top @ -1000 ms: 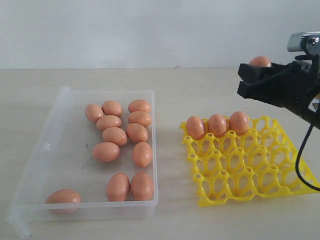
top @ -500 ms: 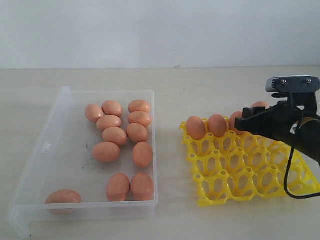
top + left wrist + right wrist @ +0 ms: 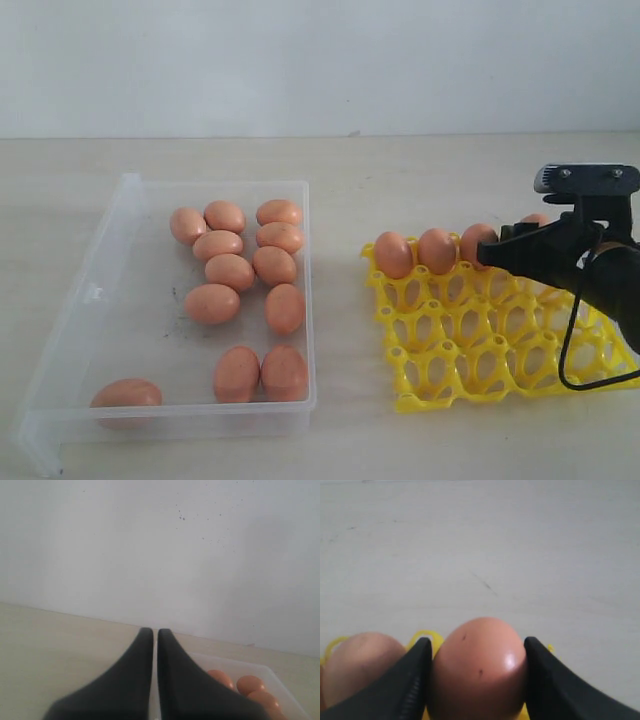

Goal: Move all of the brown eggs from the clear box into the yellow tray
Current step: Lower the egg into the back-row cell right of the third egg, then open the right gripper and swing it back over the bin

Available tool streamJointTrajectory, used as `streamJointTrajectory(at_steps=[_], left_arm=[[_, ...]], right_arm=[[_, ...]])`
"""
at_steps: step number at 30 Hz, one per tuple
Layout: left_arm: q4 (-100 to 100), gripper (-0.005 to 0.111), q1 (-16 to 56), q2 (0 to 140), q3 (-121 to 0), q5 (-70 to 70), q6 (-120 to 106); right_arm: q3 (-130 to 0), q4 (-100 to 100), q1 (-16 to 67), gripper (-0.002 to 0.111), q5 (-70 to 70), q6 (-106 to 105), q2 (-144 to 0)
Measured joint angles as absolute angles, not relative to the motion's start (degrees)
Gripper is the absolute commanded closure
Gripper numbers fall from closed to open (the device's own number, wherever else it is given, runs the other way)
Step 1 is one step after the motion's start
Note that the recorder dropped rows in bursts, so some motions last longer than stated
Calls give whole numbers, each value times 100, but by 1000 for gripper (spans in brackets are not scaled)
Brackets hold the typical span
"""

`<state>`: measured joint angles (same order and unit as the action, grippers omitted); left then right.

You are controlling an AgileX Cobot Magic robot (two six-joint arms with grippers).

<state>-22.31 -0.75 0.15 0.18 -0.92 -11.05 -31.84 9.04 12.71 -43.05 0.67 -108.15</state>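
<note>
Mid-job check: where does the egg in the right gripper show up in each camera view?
Exterior view: the held egg peeks out behind the right gripper, at the far right corner of the tray.
Left wrist view: not in it.
Right wrist view: low centre, between the fingers.
Shared landmark: the yellow tray, seen in the exterior and right wrist views.

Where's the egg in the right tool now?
Exterior view, right side: held egg, clamped in the right tool at the yellow tray's far-right corner, beside the third egg.
</note>
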Motion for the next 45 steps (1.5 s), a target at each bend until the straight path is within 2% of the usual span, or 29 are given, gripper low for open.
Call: streamJointTrajectory(at_steps=[8,10,13,17,18,20,26,32,33,35,38,39,42,44,45], left_arm=[[-2231,103,-75,15,18,-92,-1105],[-2231,103,-75,15,18,-92,-1105],[-2231,103,-75,15,18,-92,-1105],[-2231,103,-75,15,18,-92,-1105],[-2231,103,-75,15,18,-92,-1105],[-2231,103,-75,15,18,-92,-1105],[-2231,103,-75,15,18,-92,-1105],[-2231,103,-75,15,18,-92,-1105],[-2231,103,-75,15,18,-92,-1105],[-2231,103,-75,15,18,-92,-1105],[-2231,103,-75,15,18,-92,-1105],[-2231,103,-75,15,18,-92,-1105],[-2231,103,-75,15,18,-92,-1105],[-2231,103,-75,15,18,-92,-1105],[-2231,103,-75,15,18,-92,-1105]], right_arm=[[-3206,780,1271,108,-4483,210,-11051],[-3206,780,1271,105,-4483,252,-11051],[-3206,750,1271,88,-4483,295,-11051],[-3206,599,1271,52,-4483,385,-11051],[-3206,533,1271,48,-4483,415,-11051],[-3206,430,1271,46,-4468,458,-11051],[-3206,310,1271,46,-4280,492,-10864],[-3206,296,1271,47,-3970,458,-10024],[-3206,296,1271,51,-3873,448,-9857],[-3206,296,1271,66,-3515,433,-9420],[-3206,285,1271,95,-2835,422,-8881],[-3206,285,1271,108,-2587,422,-8742],[-3196,239,1305,108,-2056,540,-8515],[-3196,-366,1674,108,-1904,815,-8440],[-3196,-1283,2180,108,-2000,1042,-8429]])
